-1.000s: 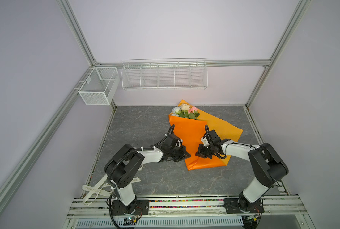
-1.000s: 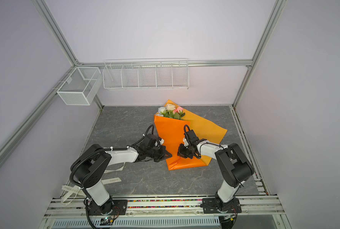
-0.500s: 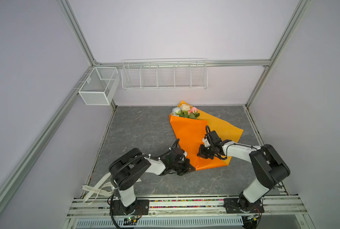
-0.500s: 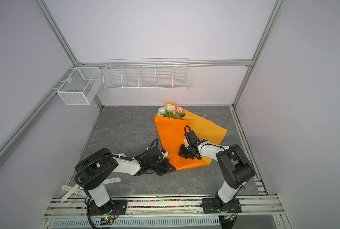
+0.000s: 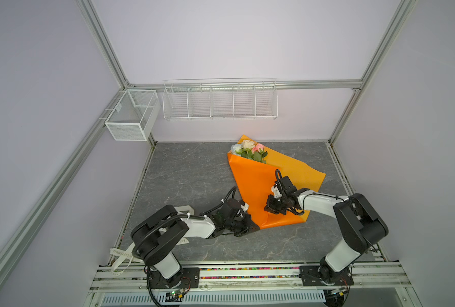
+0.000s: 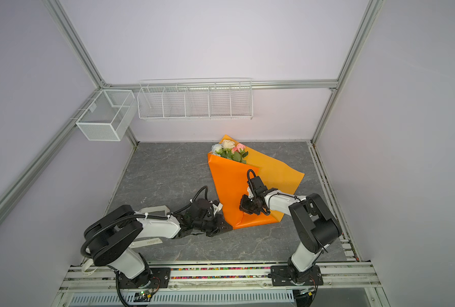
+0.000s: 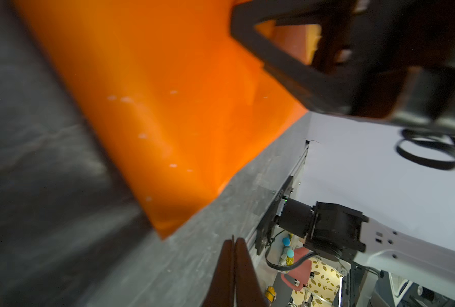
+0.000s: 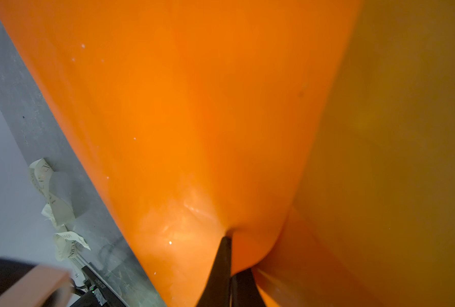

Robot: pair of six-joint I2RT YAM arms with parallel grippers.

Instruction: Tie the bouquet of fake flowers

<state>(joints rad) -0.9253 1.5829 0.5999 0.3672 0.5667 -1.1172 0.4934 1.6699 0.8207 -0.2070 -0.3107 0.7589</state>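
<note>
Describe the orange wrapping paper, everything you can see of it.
The orange wrapping paper is a glossy, smooth sheet folded into a loose cone lying on the grey table, one flap spread to the side. Roses poke from its wide far end. The right end effector pinches a fold near the narrow end.

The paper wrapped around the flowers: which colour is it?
The paper is plain bright orange, with no pattern. It shows best in the right wrist view.
</note>
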